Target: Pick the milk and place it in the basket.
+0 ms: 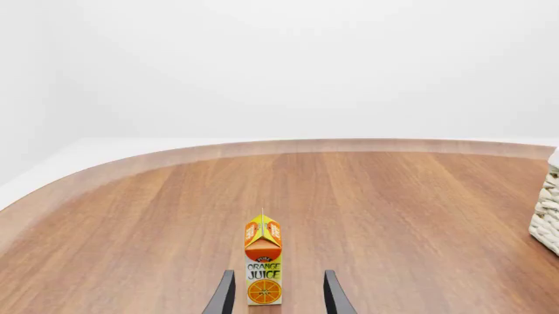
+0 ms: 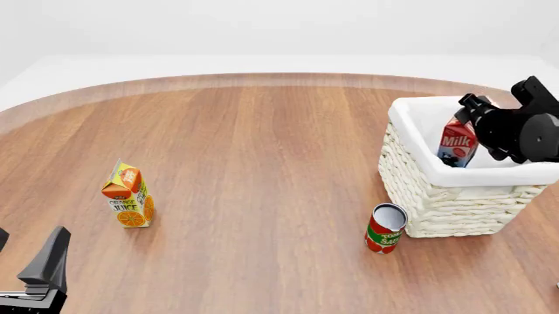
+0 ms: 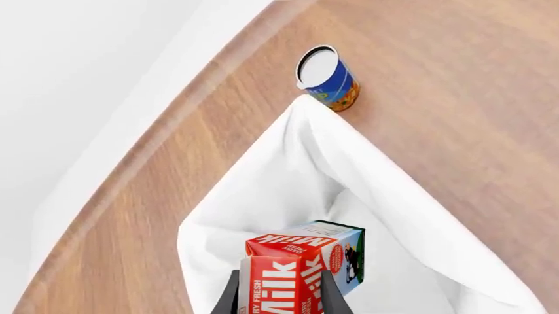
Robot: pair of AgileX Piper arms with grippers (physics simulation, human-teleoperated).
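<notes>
Red-topped carton: milk [image 2: 457,142] held inside the basket [image 2: 454,203], right side of the front view, above the white liner.
Right end effector: [image 3: 279,292] clamped on the milk top; both fingers flat against the carton sides in the right wrist view.
Left end effector: [image 1: 277,293] spread wide, gripping nothing, low at the lower left of the front view.
Progress: pick judged complete; carton already within the basket rim. Remaining: lower, release, withdraw. Contact with the basket floor not determinable.
Surroundings: orange juice carton [image 2: 129,196] upright at left of the front view, well apart from the basket; red can [image 2: 385,228] just beside the basket's lower left corner; blue can [image 3: 328,78] beyond the far corner in the right wrist view.
Obstruction: none judged inside the basket; liner wall close to the carton.
Support: wooden counter [image 2: 262,150].
</notes>
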